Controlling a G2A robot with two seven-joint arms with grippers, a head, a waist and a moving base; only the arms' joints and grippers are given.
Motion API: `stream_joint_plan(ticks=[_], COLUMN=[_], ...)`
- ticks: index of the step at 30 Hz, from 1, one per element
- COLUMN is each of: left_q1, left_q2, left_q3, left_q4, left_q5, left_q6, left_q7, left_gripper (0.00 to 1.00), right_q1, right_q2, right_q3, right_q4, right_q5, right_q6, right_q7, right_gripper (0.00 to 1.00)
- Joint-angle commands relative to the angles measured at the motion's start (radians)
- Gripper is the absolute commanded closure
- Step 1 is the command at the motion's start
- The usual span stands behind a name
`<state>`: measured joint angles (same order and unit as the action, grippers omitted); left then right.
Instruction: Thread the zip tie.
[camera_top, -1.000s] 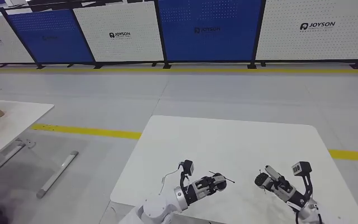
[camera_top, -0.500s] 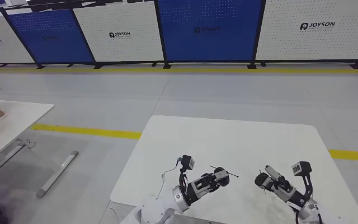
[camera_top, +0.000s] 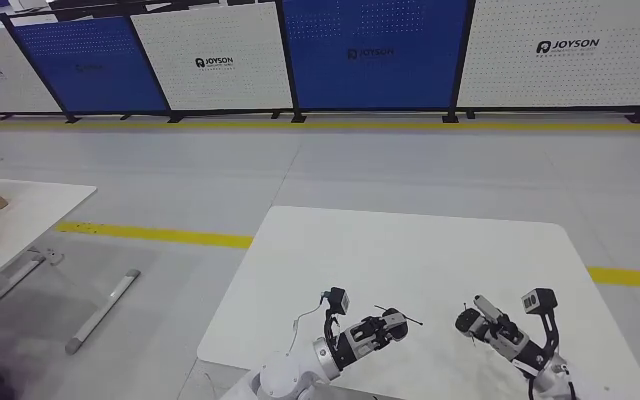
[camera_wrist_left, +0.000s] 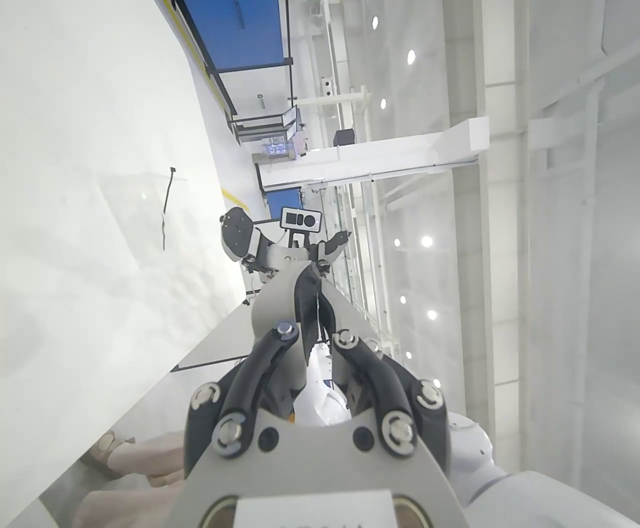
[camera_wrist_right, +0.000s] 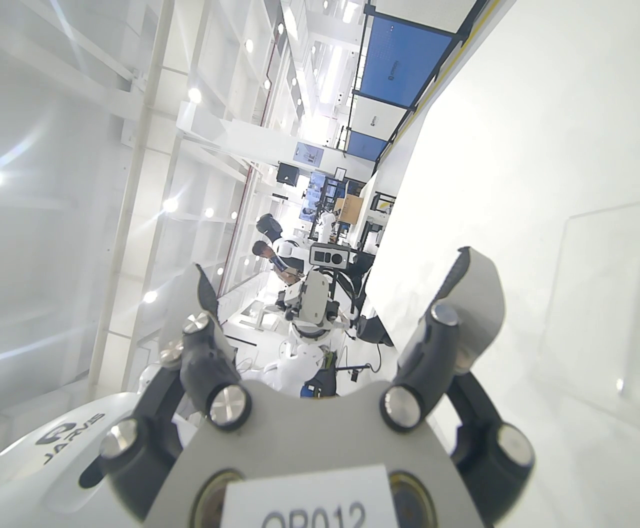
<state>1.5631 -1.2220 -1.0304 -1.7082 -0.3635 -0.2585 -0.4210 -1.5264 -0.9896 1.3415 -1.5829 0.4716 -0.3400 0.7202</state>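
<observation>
1. Left wrist view is showing the left end effector (camera_wrist_left: 316, 287) pressing its pads together on a thin black zip tie (camera_wrist_left: 318, 320). It is holding the tie up over the near part of the white table (camera_top: 400, 250).
2. Across from it, over the same near part of the table, the right end effector (camera_wrist_right: 337, 282) is facing the left one. Its fingers are spreading wide apart and gripping nothing, and the two end effectors are staying apart from each other.
3. Farther out, a second zip tie (camera_wrist_left: 166, 200) is lying flat on the table, touching neither end effector.
4. Beyond the table, a yellow line (camera_top: 150, 234) is running across the grey floor.
5. Blue and white panels (camera_top: 375, 55) are standing in a row along the far side.
</observation>
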Motion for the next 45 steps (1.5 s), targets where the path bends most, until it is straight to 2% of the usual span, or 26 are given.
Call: stream_joint_plan(ticks=[1,3,4,8,10,13,15,28,32,34,37,39,41,43,45], left_q1=[0.000,0.000,0.000,0.000,0.000,0.000,0.000,0.000,0.000,0.000,0.000,0.000,0.000,0.000,0.000], left_q2=[0.000,0.000,0.000,0.000,0.000,0.000,0.000,0.000,0.000,0.000,0.000,0.000,0.000,0.000,0.000], left_q3=[0.000,0.000,0.000,0.000,0.000,0.000,0.000,0.000,0.000,0.000,0.000,0.000,0.000,0.000,0.000], left_q4=[0.000,0.000,0.000,0.000,0.000,0.000,0.000,0.000,0.000,0.000,0.000,0.000,0.000,0.000,0.000], left_q5=[0.000,0.000,0.000,0.000,0.000,0.000,0.000,0.000,0.000,0.000,0.000,0.000,0.000,0.000,0.000], left_q6=[0.000,0.000,0.000,0.000,0.000,0.000,0.000,0.000,0.000,0.000,0.000,0.000,0.000,0.000,0.000], left_q7=[0.000,0.000,0.000,0.000,0.000,0.000,0.000,0.000,0.000,0.000,0.000,0.000,0.000,0.000,0.000], left_gripper=[1.00,1.00,1.00,1.00,1.00,1.00,1.00,1.00,1.00,1.00,1.00,1.00,1.00,1.00,1.00], right_q1=[0.000,0.002,0.003,0.053,0.089,0.146,0.177,0.177,0.186,0.210,0.269,0.313,0.367,0.427,0.427], right_q2=[0.004,0.014,0.019,0.038,0.045,0.051,0.051,0.051,0.061,0.065,0.065,0.063,0.059,0.054,0.054], right_q3=[0.022,0.071,0.092,0.159,0.161,0.136,0.116,0.116,0.097,0.076,0.031,0.000,-0.055,-0.101,-0.101], right_q4=[-0.032,-0.066,-0.081,-0.124,-0.131,-0.134,-0.123,-0.125,-0.192,-0.203,-0.176,-0.142,-0.097,-0.049,-0.049], right_q5=[-0.090,-0.189,-0.225,-0.322,-0.399,-0.512,-0.546,-0.552,-0.741,-0.822,-0.867,-0.872,-0.871,-0.879,-0.879], right_q6=[0.000,0.004,0.024,0.142,0.187,0.220,0.242,0.240,0.209,0.191,0.167,0.146,0.080,0.050,0.050], right_q7=[-0.008,-0.006,0.003,0.124,0.178,0.242,0.262,0.258,0.290,0.331,0.393,0.422,0.486,0.528,0.528], right_gripper=[0.00,0.00,0.00,0.00,0.00,0.00,0.00,0.00,0.00,0.00,0.00,0.00,0.00,0.00,0.00])
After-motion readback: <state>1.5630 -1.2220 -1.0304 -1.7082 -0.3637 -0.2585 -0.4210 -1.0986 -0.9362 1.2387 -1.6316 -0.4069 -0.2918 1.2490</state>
